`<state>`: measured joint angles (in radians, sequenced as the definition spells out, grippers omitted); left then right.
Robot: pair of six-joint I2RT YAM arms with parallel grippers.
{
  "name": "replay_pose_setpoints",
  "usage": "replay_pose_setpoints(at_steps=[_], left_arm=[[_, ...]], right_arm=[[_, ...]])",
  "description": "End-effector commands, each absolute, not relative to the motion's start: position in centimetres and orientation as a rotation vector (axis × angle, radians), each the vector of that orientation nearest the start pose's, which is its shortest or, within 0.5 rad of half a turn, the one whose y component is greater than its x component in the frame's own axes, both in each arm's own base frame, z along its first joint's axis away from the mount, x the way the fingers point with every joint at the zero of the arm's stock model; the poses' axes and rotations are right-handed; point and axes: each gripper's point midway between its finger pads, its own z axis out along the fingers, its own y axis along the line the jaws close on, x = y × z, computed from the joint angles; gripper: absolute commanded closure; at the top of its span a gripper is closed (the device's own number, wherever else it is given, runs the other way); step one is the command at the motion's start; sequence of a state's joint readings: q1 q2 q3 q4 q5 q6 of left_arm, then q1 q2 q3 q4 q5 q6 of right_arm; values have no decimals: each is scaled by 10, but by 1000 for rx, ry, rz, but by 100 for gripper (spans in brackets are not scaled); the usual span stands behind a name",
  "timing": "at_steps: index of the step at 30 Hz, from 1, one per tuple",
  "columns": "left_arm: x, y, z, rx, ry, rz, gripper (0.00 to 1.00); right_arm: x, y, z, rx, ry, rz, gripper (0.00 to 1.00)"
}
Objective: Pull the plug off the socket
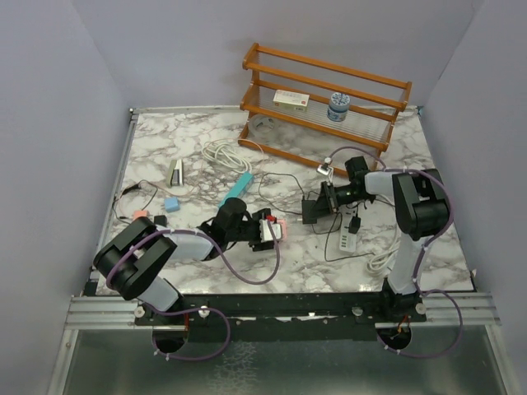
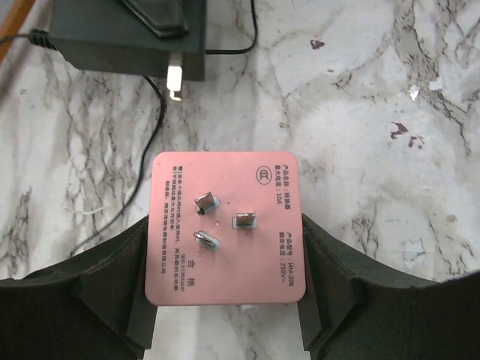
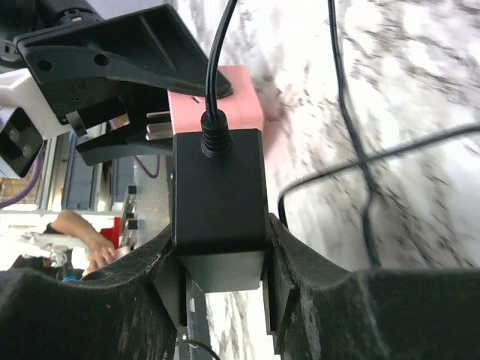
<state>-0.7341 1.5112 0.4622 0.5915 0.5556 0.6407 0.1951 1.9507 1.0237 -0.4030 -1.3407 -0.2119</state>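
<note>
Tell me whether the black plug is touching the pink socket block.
Apart. The left wrist view shows bare marble tabletop between the black plug, its metal prong exposed, and the pink socket block.

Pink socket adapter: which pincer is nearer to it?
Left. The left pincer is clamped on the sides of the pink socket adapter. The right pincer stands apart from it, holding the black plug with its prongs clear of the adapter.
</note>
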Motion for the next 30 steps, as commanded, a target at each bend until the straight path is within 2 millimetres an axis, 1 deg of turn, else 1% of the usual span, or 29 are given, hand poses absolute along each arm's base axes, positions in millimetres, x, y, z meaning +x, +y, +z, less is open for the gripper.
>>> replay_pose_setpoints(at_steps=[1,4,7,10,13,17,22,23,24,25,26,30], left_arm=[[216,-305,60,1541,1280,-702,100],[217,-305,59,1541,1284,-700,100],[217,-308,60,1519,1317,-728,100],[214,-310,58,1524,1365,-780,100],[214,-312,54,1524,1426,-816,91],[216,-316,50,1500,1498,-855,73],[220,-318,52,1469,1531,-878,43],[220,-318,55,1466,1526,-875,34],[222,-318,59,1459,1518,-866,22],[225,-319,64,1449,1510,-858,6],[227,-321,70,1437,1502,-852,2],[241,-330,103,1390,1447,-838,1]], right_arm=[[266,212,59,-681,2235,1765,99],[267,210,62,-719,2234,1736,100],[277,208,73,-768,2220,1658,99],[293,207,97,-817,2184,1540,100],[308,206,120,-846,2154,1442,99],[319,204,141,-880,2123,1347,100],[333,198,161,-939,2063,1188,99],[336,197,166,-948,2049,1159,100],[340,197,175,-957,2030,1127,100],[343,195,181,-960,2023,1096,99],[347,194,189,-964,2007,1062,100],[362,189,224,-973,1947,944,99]])
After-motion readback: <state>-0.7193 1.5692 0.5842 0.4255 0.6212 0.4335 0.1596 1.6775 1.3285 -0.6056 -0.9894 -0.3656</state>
